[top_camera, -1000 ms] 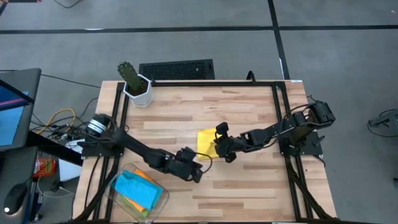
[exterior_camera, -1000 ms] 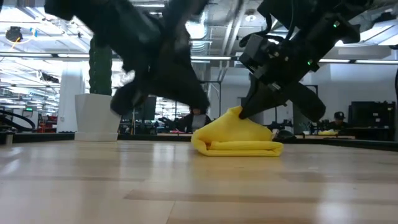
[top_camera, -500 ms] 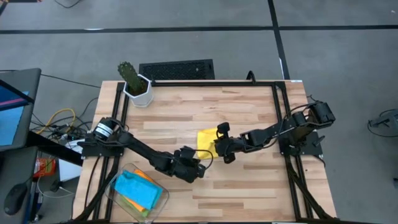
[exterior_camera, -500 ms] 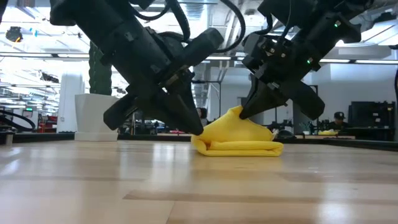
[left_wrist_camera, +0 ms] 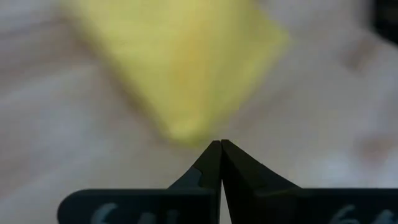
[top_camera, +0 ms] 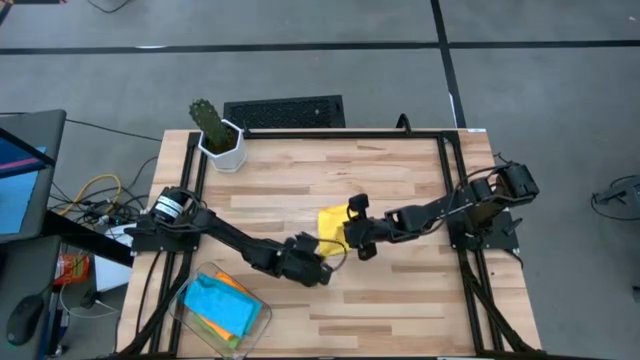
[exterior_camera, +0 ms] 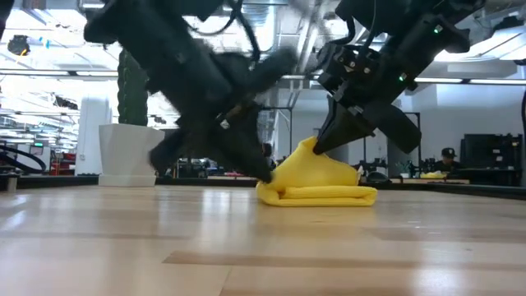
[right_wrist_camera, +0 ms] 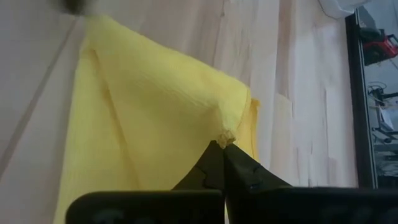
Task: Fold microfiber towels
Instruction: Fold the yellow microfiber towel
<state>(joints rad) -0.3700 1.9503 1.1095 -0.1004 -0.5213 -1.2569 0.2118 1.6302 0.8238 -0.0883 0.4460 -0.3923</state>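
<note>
Low view: yellow towel pinched at raised corner by closed right gripper; left gripper, now closed empty, brought against towel's near edge, fold being finished.

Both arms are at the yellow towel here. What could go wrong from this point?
The right gripper pinches only a tiny nub of the yellow towel, lifting it into a peak; that hold could slip, or a pull could undo the fold. The left gripper, fingers shut, sits right at the towel's edge and may shove the bundle instead of tidying it.
</note>
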